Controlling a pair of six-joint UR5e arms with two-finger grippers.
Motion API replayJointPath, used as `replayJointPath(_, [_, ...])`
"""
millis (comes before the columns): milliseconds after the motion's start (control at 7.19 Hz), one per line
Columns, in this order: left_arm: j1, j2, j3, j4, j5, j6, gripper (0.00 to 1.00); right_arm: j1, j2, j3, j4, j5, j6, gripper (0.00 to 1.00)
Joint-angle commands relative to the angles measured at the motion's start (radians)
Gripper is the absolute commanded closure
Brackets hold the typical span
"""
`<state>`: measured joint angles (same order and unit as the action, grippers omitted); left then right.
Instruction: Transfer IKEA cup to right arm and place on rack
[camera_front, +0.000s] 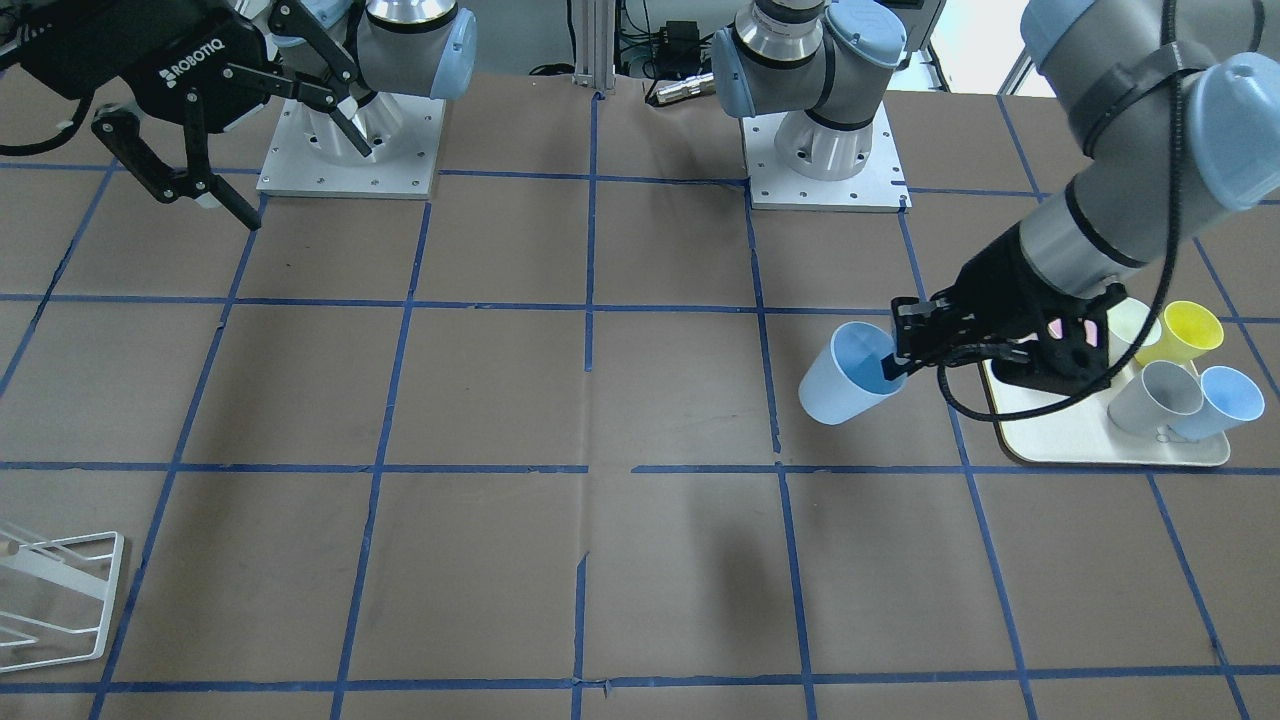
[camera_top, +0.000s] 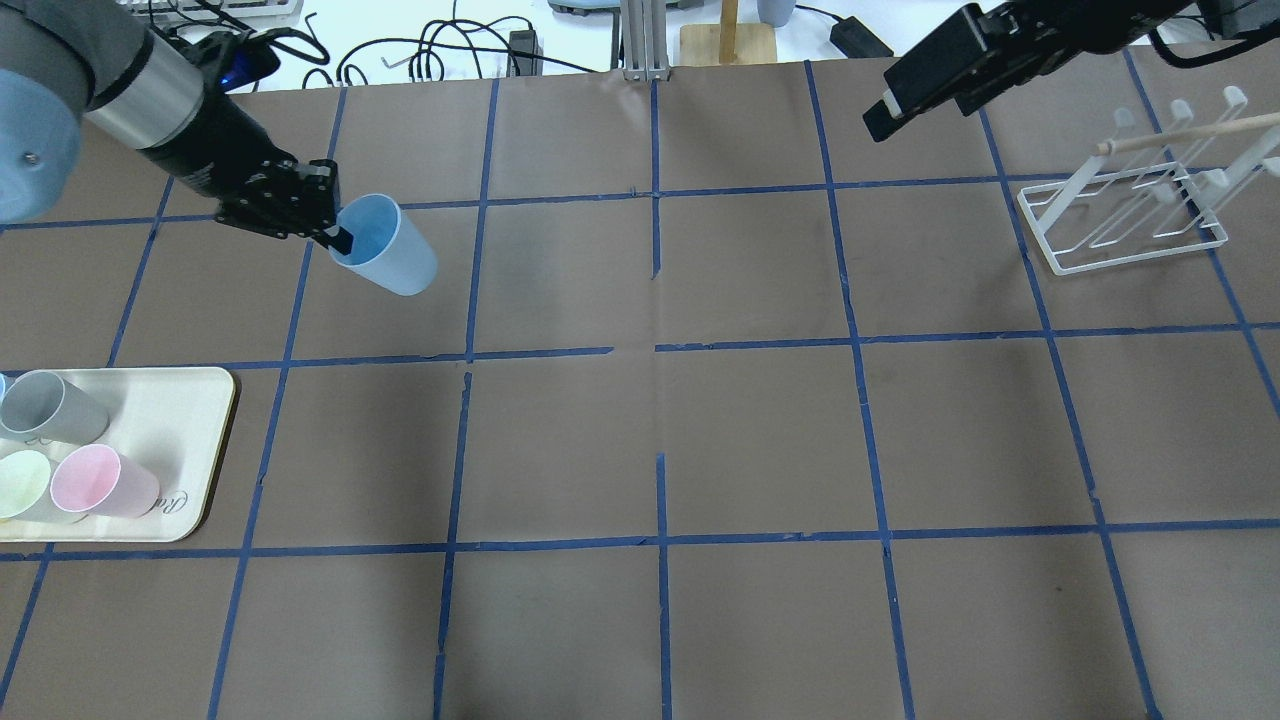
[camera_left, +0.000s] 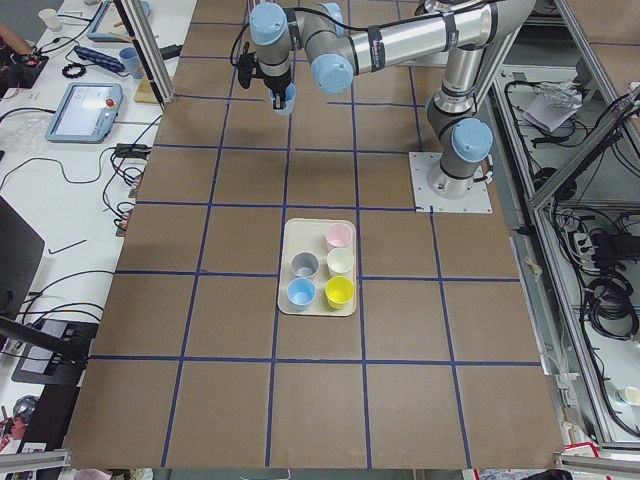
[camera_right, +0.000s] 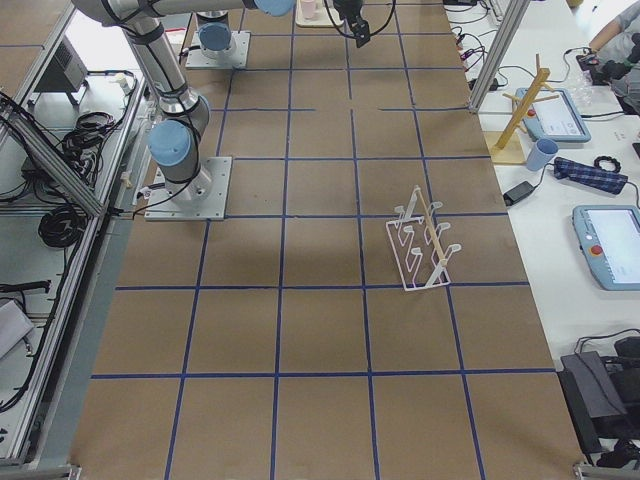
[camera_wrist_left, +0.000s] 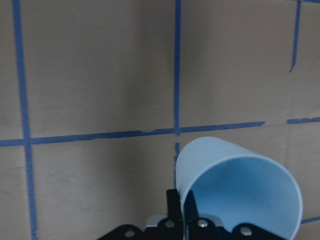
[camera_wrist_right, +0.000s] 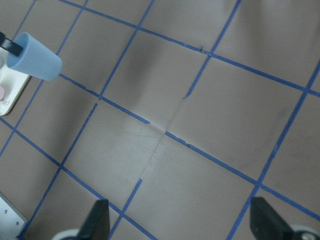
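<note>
The IKEA cup (camera_top: 390, 250) was held tilted by its rim in the left gripper (camera_top: 338, 238), with one finger set inside the mouth and one outside. It was held over the desk (camera_top: 640, 450), apart from the cream tray (camera_top: 215, 450). The right gripper (camera_wrist_right: 180, 227) was spread wide and empty. The rack (camera_top: 1120, 235) was seen on the desk's right side, well apart from the cup.

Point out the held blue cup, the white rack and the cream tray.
held blue cup (camera_top: 395, 258), overhead view, outer side wall
white rack (camera_top: 1142, 254), overhead view, near base wire
cream tray (camera_top: 185, 420), overhead view, bare right part
</note>
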<state>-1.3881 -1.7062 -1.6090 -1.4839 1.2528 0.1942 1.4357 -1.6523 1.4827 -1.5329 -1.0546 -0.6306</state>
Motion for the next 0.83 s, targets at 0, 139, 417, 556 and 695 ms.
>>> replayJointPath(0, [-0.127, 0.019, -0.002, 0.002, -0.140, -0.128, 1.00, -0.039, 0.003, -0.002, 0.000, 0.220, -0.160, 0.00])
replayJointPath(139, [-0.156, 0.025, -0.005, 0.002, -0.279, -0.157, 1.00, -0.072, 0.006, -0.002, 0.019, 0.293, -0.225, 0.00])
replayJointPath(417, [-0.122, 0.026, -0.020, -0.003, -0.567, -0.148, 1.00, -0.089, 0.022, 0.011, 0.059, 0.326, -0.414, 0.00])
replayJointPath(556, [-0.080, 0.026, -0.082, -0.006, -0.739, -0.136, 1.00, -0.118, 0.084, 0.011, 0.072, 0.405, -0.517, 0.00])
replayJointPath(695, [-0.069, 0.037, -0.180, 0.004, -0.892, -0.077, 1.00, -0.113, 0.095, -0.010, 0.112, 0.419, -0.547, 0.00])
